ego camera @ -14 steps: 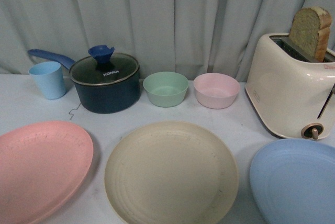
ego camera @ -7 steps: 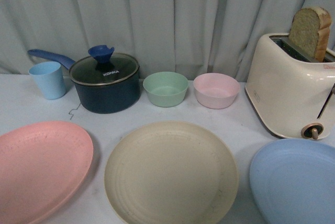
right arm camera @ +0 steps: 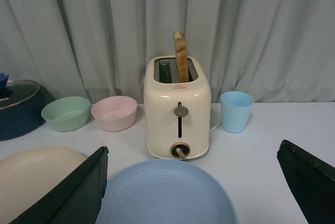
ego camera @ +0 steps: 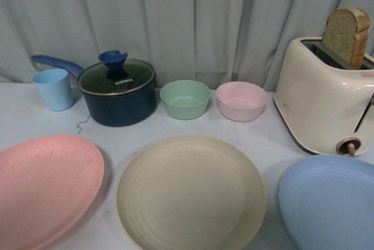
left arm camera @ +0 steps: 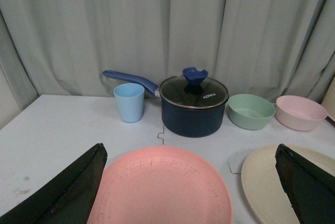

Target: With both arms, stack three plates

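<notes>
Sitting beyond the pink plate (ego camera: 47,186), pot lid (ego camera: 117,80) apparently reads KONKA.

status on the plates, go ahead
Left pincer open, facing pink plate. Right pincer open, facing blue plate. Beige plate between; none stacked. Nothing on the plates.

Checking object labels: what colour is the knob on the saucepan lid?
Dark blue; the knob shows best in the left wrist view.
</notes>
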Tool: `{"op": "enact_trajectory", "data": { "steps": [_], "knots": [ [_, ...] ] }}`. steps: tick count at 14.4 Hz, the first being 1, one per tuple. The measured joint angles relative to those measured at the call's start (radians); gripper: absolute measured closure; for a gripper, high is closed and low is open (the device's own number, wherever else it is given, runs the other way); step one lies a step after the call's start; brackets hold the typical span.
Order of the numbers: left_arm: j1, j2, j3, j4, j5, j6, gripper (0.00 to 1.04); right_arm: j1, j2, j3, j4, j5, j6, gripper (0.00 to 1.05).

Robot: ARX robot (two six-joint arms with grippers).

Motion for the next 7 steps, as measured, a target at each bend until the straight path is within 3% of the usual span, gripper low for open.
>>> {"op": "enact_trajectory", "data": {
  "steps": [7],
  "knots": [
    [0.0,0.0,0.0,0.0,0.0,0.0,0.07,0.0,0.0,0.0,0.0,0.0,0.0,0.06]
  ]
}}
